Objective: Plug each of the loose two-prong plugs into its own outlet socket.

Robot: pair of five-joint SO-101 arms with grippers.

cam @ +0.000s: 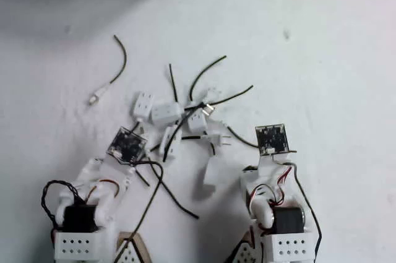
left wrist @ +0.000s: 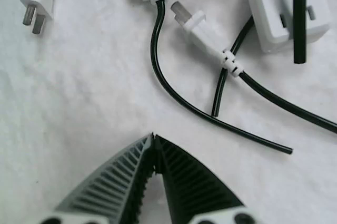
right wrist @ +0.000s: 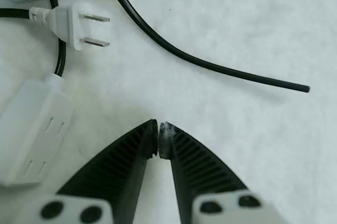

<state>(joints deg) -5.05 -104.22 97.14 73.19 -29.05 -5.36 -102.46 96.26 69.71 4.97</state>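
- Got the left gripper [left wrist: 154, 147] pinched fully shut, tips touching, nothing in it, sitting over bare white table [left wrist: 79, 103].
- Same deal with the right gripper [right wrist: 158, 142]: closed tip to tip, holding nothing.
- Spotted a loose plug [left wrist: 38, 3] off on its own, both prongs bare, well apart from the outlets.
- Also seeing a second plug [left wrist: 196, 22] lying unplugged just beside an outlet block [left wrist: 287, 5], with a black cord [left wrist: 174, 92] curling past.
- Over on the right wrist view, got a right-side plug [right wrist: 71, 26] with prongs out in the open, near a white outlet socket [right wrist: 32, 129] showing two pairs of slots, not pushed in.
- From up high, looks like a cluster of outlet blocks [cam: 167, 113] mid-table ahead of both arms, cords tangled across.
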